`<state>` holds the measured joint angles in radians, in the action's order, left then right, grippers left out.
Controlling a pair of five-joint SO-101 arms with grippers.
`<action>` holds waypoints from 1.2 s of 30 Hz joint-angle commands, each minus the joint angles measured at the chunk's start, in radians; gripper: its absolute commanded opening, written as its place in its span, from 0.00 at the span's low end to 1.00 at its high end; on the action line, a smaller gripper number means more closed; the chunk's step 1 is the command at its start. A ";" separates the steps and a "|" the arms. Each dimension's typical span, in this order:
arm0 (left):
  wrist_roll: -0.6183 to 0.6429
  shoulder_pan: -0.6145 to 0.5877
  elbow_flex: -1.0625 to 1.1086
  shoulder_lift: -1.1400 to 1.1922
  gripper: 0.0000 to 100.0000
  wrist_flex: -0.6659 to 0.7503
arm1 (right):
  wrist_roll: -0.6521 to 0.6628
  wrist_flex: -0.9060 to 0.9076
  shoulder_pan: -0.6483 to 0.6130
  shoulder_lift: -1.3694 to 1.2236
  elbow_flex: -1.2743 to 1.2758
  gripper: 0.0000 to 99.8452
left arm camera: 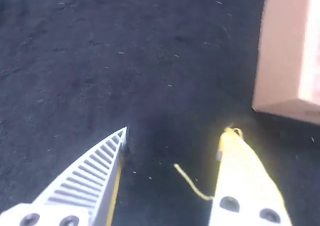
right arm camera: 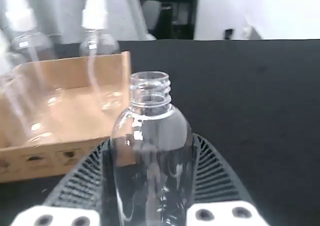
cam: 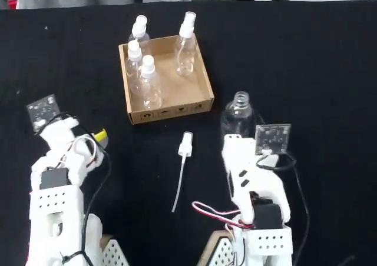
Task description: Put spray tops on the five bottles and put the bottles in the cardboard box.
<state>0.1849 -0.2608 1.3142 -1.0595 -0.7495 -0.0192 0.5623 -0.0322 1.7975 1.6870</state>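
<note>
A clear bottle (cam: 240, 108) with a bare threaded neck stands upright right of the cardboard box (cam: 199, 72). My right gripper (cam: 235, 138) is shut on the bottle (right arm camera: 150, 131) at its body, one finger on each side (right arm camera: 152, 145). A white spray top (cam: 185, 144) with a long tube lies flat on the black table between the arms. My left gripper (cam: 97, 138) is open just above the cloth, left of the box, nothing between its fingers (left arm camera: 175, 136). Three capped bottles (cam: 148, 80) stand in the box. Another capped bottle (cam: 139, 29) is at its far left corner.
The box's near corner (left arm camera: 285, 61) lies just beyond my left gripper. The box's front wall (right arm camera: 65, 151) stands just left of the held bottle. Bare black cloth (cam: 324, 72) stretches to the right of the box and in front of it.
</note>
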 commanded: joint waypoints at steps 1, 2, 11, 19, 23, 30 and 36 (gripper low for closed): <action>-0.044 0.087 -0.053 -0.023 0.25 0.002 | -0.012 -0.048 0.071 0.097 -0.002 0.05; -0.054 0.107 -0.070 -0.023 0.25 -0.014 | -0.032 -0.048 0.083 0.097 -0.002 0.05; -0.058 0.328 -0.306 -0.012 0.25 -0.267 | -0.083 -0.048 0.133 0.097 -0.002 0.05; -0.066 0.521 -0.458 0.057 0.25 -0.367 | -0.077 -0.046 0.133 0.097 -0.002 0.05; -0.089 0.575 -0.519 0.210 0.25 -0.370 | -0.077 -0.044 0.133 0.097 -0.002 0.05; -0.084 0.642 -0.650 0.414 0.25 -0.370 | -0.077 -0.044 0.133 0.097 -0.002 0.05; -0.084 0.700 -0.719 0.539 0.24 -0.370 | -0.075 -0.044 0.133 0.097 -0.002 0.05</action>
<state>0.1066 0.4020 0.6790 -0.5562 -1.1132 -0.0928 0.5439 0.0752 1.7975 1.6886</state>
